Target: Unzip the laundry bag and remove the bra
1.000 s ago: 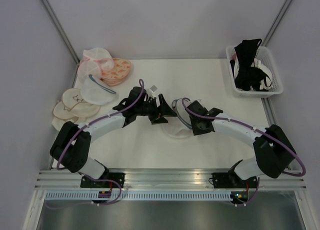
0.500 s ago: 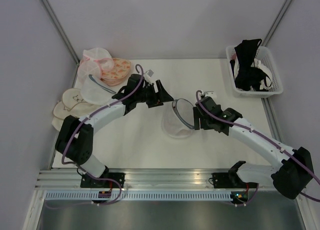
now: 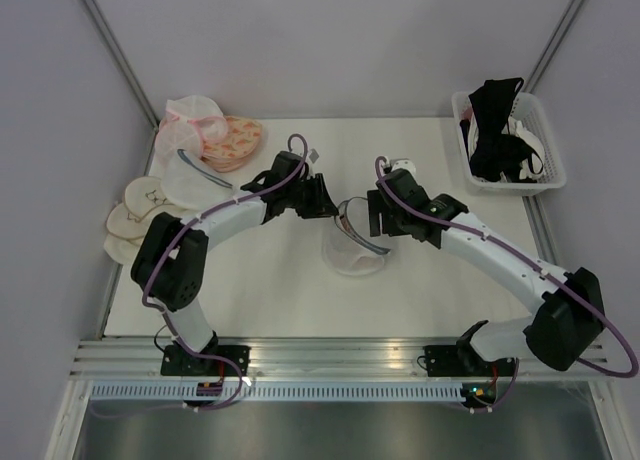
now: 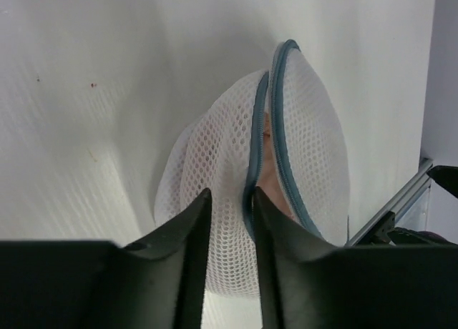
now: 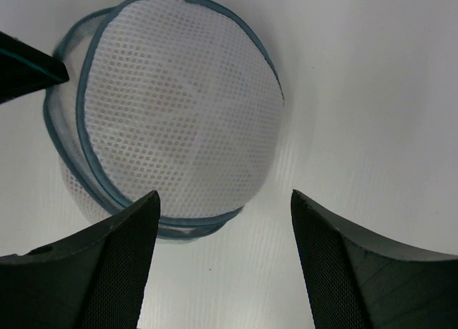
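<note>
The laundry bag (image 3: 350, 252), a white mesh dome with a grey-blue zipper rim, sits mid-table with its rim parted. Pink fabric of the bra (image 4: 270, 173) shows through that gap. My left gripper (image 3: 328, 208) is at the bag's far left edge. In the left wrist view the left gripper (image 4: 229, 200) has its jaws drawn narrow, with the bag's mesh (image 4: 222, 164) between them beside the zipper. My right gripper (image 3: 372, 225) hovers at the bag's far right side. In the right wrist view the right gripper (image 5: 223, 194) is wide open and holds nothing, with the bag (image 5: 179, 121) just ahead of it.
A white basket (image 3: 515, 185) of black bras stands at the back right. At the back left lie a pink mesh pouch (image 3: 190, 120), an orange patterned bra (image 3: 238, 140), another white mesh pouch (image 3: 190, 180) and cream padded cups (image 3: 140, 215).
My left gripper has come in toward the bag's edge, and its jaws went from wide to narrow around the mesh. My right gripper opened wider and moved to the bag's far right side.
</note>
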You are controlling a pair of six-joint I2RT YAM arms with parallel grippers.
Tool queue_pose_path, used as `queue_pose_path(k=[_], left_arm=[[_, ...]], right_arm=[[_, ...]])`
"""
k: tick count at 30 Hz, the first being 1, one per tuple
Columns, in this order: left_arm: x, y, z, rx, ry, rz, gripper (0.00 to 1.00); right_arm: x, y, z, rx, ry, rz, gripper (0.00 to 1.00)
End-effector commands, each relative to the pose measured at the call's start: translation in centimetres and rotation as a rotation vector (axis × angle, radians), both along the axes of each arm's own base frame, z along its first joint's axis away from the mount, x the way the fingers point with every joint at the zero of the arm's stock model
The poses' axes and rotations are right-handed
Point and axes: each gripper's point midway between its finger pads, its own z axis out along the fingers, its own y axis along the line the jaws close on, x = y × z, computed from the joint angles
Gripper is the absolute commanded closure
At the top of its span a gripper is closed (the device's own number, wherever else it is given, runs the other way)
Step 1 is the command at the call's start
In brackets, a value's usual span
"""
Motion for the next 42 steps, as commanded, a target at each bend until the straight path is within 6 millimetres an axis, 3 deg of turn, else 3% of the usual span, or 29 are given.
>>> queue_pose_path(k=[1,6,11,19,22,28,35,39,42], left_arm=[[-0.6,0.7,-0.6,0.033,-0.027,-0.015,0.7],[-1.5,0.6,0.2,-0.019,-0.033,-0.018,0.98],[-2.2,0.2,1.3,-0.095,-0.042,-0.022,0.98],[-2.5,-0.8,2.1,-0.163,-0.028,-0.042,0.98],[-2.6,-0.9,2.1,-0.169,-0.028,-0.046,0.98],[-2.9,-0.7,3.0,-0.184,-0.041,-0.05,0.98],[-4.5,0.1,2.8,-0.183,-0.035,-0.06,0.98],[-5.6,0.7,2.6,-0.184,-0.027,-0.067,0.98],[-6.6,1.1,2.2,-0.181,-0.025,-0.082,0.98]], right_arm=[[2.3,3.4,1.6,0.093,-0.046,0.066,0.22],[3.7,6.6,0.8,0.141,0.001,0.142,0.23],[4.2,8.3,0.4,0.131,0.03,0.201,0.23],[2.0,10.3,-0.7,0.007,0.067,0.348,0.23],[2.0,8.9,-1.9,-0.102,0.078,0.312,0.23],[4.1,2.7,-1.8,-0.363,-0.008,0.034,0.25],[5.4,-4.4,0.1,-0.376,-0.052,-0.248,0.24],[5.0,-8.0,2.6,-0.299,-0.121,-0.383,0.22],[4.6,-10.5,2.9,-0.304,-0.118,-0.439,0.21]])
